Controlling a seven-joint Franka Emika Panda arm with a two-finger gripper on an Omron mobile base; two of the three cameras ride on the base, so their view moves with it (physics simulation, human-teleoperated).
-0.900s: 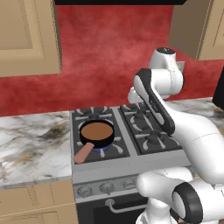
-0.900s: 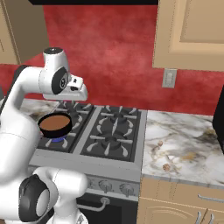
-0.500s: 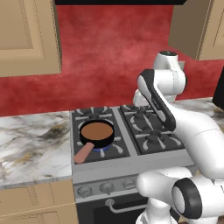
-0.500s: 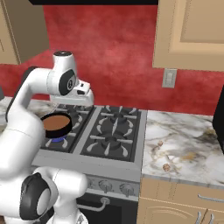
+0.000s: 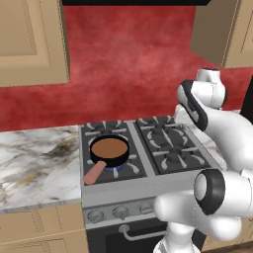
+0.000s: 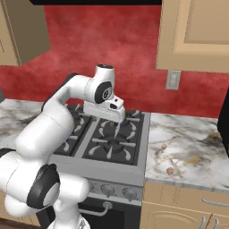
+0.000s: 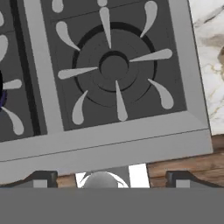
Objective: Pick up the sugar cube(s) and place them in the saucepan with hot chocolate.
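Observation:
The saucepan with hot chocolate (image 5: 109, 148) is a small black pan of brown liquid on the stove's front left burner. Its pink handle (image 5: 94, 173) points to the front left. My gripper (image 6: 115, 117) hangs over the right half of the stove, well to the right of the pan. In the hand view my gripper (image 7: 112, 177) is open. Its dark fingertips (image 7: 41, 177) stand far apart with nothing between them, above the stove's front edge, with a right-hand burner (image 7: 113, 65) just beyond. The sugar cubes are out of view or too small to make out.
A marble counter (image 6: 188, 147) runs to the right of the stove and another marble counter (image 5: 34, 158) to its left. The red wall and wooden cabinets (image 5: 29, 39) stand behind. The stove's knobs (image 5: 121, 212) line its front panel.
My arm has swung to the right, from above the middle of the stove to above the right burners. The saucepan has stayed where it was.

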